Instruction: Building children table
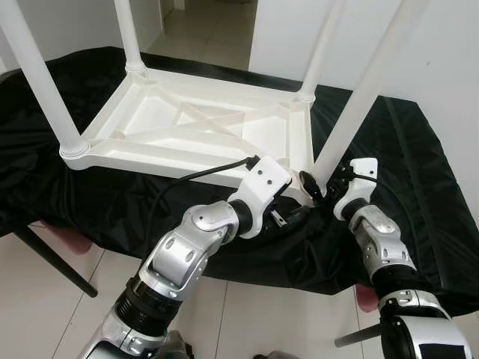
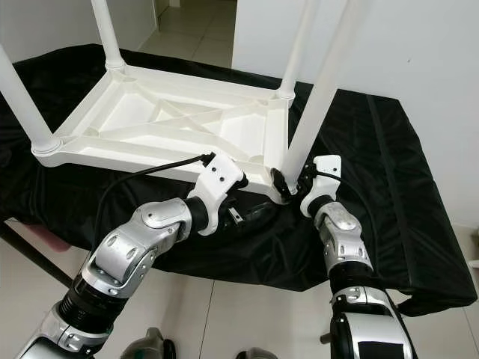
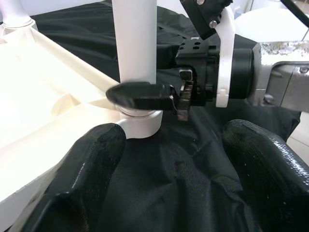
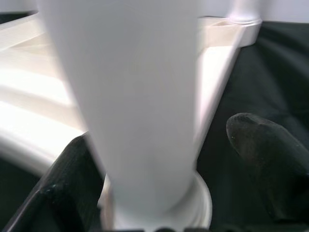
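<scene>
A white children's table (image 1: 187, 134) lies upside down on a black cloth (image 1: 419, 187), its legs pointing up. The near right leg (image 1: 352, 112) stands in its corner socket (image 3: 140, 123). My right gripper (image 1: 314, 183) is at the base of that leg, open, with the leg (image 4: 135, 96) between its fingers; one finger (image 4: 72, 183) touches it and the other finger (image 4: 260, 159) stands a little apart. My left gripper (image 1: 288, 217) is low over the cloth just in front of the same corner, open, with only cloth between its fingers (image 3: 91, 164).
The cloth covers a low platform with a dark support leg (image 1: 52, 262) at the front left. A white wall (image 1: 441, 52) stands close on the right. Pale tiled floor (image 1: 247, 314) lies below the front edge, and a doorway (image 1: 202, 30) opens beyond the table.
</scene>
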Controlling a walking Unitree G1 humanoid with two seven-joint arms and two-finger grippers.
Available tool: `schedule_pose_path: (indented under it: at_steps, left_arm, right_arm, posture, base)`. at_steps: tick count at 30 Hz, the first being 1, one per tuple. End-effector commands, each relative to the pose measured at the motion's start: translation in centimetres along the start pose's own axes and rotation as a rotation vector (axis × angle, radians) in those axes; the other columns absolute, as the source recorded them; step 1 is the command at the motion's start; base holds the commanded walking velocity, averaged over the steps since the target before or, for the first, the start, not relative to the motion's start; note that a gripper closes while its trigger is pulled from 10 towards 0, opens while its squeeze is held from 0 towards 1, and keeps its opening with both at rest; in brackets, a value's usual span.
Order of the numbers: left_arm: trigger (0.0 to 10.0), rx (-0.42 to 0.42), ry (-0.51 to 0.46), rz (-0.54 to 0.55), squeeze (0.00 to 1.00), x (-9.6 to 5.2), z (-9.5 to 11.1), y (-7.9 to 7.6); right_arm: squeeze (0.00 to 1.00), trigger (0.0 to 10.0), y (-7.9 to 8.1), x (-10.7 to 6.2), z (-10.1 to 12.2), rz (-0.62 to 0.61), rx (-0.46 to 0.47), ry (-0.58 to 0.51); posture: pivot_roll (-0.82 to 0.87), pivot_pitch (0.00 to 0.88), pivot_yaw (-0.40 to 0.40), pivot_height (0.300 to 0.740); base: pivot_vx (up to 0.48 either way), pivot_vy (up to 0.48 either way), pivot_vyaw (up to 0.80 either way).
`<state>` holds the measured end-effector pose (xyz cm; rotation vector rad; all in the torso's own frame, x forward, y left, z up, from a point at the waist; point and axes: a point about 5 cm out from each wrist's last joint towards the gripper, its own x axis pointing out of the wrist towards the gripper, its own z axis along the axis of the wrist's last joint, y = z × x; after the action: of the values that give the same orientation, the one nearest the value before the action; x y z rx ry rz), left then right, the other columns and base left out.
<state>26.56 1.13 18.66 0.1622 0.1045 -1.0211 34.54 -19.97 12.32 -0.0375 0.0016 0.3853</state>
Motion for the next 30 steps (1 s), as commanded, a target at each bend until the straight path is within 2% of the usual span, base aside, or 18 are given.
schedule_pose_path:
  at_steps: [1, 5, 15, 16, 19, 20, 21, 30]
  left_arm:
    - [10.0, 0.002, 0.006, -0.016, 0.0, 0.2, 0.0, 0.1]
    - [10.0, 0.004, 0.004, -0.003, 0.0, 0.1, 0.1, 0.3]
    - [10.0, 0.005, 0.005, 0.006, 0.0, -0.1, 0.2, 0.5]
    - [10.0, 0.006, 0.006, 0.007, 0.0, -0.2, 0.2, 0.5]
    - [10.0, 0.006, 0.006, 0.008, 0.0, -0.2, 0.2, 0.5]
    - [10.0, 0.006, 0.007, 0.008, 0.0, -0.2, 0.2, 0.5]
    - [10.0, 0.006, 0.008, 0.01, 0.0, -0.2, 0.2, 0.5]
    - [10.0, 0.004, 0.009, 0.012, 0.0, -0.3, 0.1, 0.5]
  right_arm:
    - [0.0, 10.0, 0.2, 0.1, -0.1, 0.064, -0.001, 0.009]
    - [0.0, 10.0, -0.1, 0.4, 0.1, 0.127, 0.002, 0.02]
    - [0.0, 10.0, -1.0, 1.1, 0.1, 0.121, 0.008, 0.046]
    - [0.0, 5.0, -1.1, 1.1, 0.0, 0.118, 0.0, 0.065]
    - [0.0, 5.0, -1.1, 1.2, -0.1, 0.117, -0.005, 0.077]
    - [0.0, 3.6, -1.2, 1.1, -0.2, 0.122, -0.007, 0.088]
    - [0.0, 0.0, -1.2, 1.1, -0.4, 0.133, -0.011, 0.107]
    - [0.0, 0.0, -1.2, 0.8, -0.9, 0.166, -0.01, 0.128]
  posture:
    - [0.05, 0.0, -0.051, 0.74]
    - [0.06, 0.002, -0.051, 0.74]
    - [0.07, 0.007, -0.048, 0.74]
    - [0.07, 0.009, -0.047, 0.74]
    - [0.07, 0.009, -0.047, 0.74]
    - [0.07, 0.009, -0.046, 0.74]
    - [0.08, 0.011, -0.048, 0.74]
    - [0.08, 0.014, -0.049, 0.74]
  base:
    - [0.0, 0.0, 0.0]
    - [0.0, 0.0, 0.0]
    - [0.0, 0.0, 0.0]
    - [0.0, 0.0, 0.0]
    - [0.0, 0.0, 0.0]
    - [0.0, 0.0, 0.0]
    - [0.0, 0.0, 0.0]
    - [0.0, 0.0, 0.0]
